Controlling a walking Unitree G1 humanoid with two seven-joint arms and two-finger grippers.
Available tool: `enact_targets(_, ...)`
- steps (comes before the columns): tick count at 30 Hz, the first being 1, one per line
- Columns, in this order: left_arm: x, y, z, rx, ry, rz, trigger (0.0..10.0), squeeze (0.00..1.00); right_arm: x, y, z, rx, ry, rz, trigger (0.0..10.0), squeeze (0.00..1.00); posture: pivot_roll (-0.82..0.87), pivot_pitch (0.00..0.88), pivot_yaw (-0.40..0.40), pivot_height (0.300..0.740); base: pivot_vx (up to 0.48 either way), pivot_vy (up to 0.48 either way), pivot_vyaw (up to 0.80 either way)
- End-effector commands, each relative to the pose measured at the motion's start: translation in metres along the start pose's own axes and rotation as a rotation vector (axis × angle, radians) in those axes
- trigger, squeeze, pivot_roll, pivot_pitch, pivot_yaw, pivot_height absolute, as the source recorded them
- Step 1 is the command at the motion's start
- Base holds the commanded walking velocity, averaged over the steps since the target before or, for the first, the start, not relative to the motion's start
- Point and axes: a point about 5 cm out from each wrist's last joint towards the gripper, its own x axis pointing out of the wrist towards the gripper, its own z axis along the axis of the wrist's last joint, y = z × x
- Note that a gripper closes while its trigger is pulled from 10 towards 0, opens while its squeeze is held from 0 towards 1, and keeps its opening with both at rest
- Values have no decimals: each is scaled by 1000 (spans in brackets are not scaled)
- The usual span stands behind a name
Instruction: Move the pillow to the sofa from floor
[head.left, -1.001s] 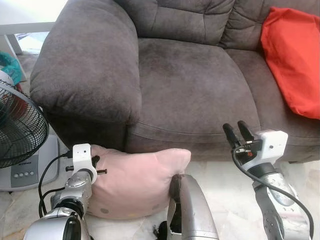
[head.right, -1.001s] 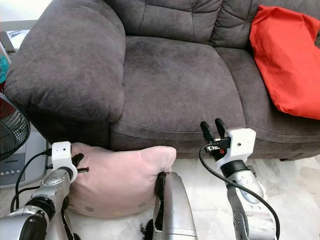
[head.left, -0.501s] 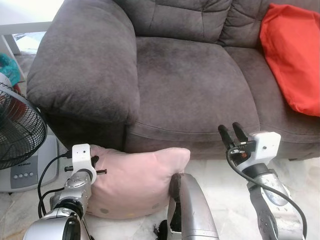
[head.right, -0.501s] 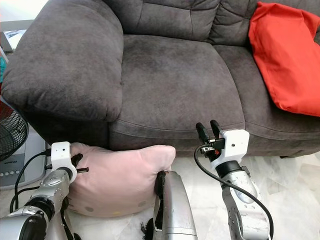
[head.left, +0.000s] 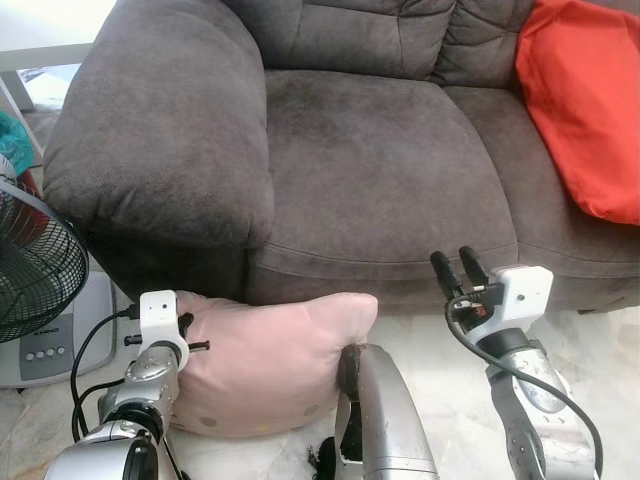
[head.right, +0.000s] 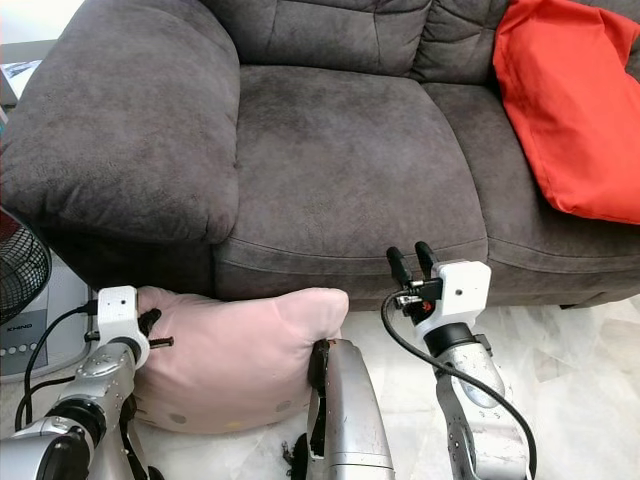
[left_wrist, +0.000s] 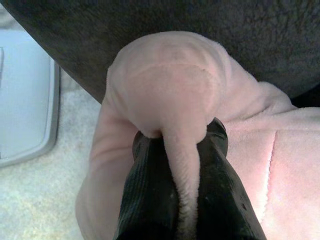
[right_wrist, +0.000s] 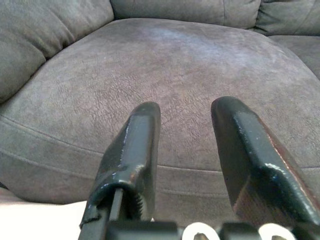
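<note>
pillow pinched at the sofa's foot

the pink pillow (head.left: 265, 365) lies on the floor against the sofa (head.left: 380, 170) front. left gripper (left_wrist: 179, 150) fingers clamp its corner fold. right gripper (head.left: 453, 266) hovers before the seat, fingers parted, holding nothing.

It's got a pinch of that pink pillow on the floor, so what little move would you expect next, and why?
Probably a move of the right gripper toward the pink pillow's other corner, with no move yet from the left gripper. Its fingers are shut on a fold of the pillow, which lies on the floor against the grey sofa's front. The right gripper is open and holds nothing, in front of the seat edge, so it could help steady the other corner.
</note>
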Motion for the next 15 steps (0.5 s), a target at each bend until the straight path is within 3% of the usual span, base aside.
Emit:
enact_targets(1,-3,10,-4,18,-26,65,10000,0,-1,-3,-4,-3,15,-16,10000,0,-58,145,-195,430,0,0,0)
enact_targets(6,-6,6,0,27,-108,70,10000,0,-1,1,-10,5,21,-22,10000,0,-42,143,-172,430,0,0,0)
enact_targets(15,-8,6,-5,21,-94,70,10000,0,1,8,-13,28,8,-34,10000,0,-20,140,-142,430,0,0,0)
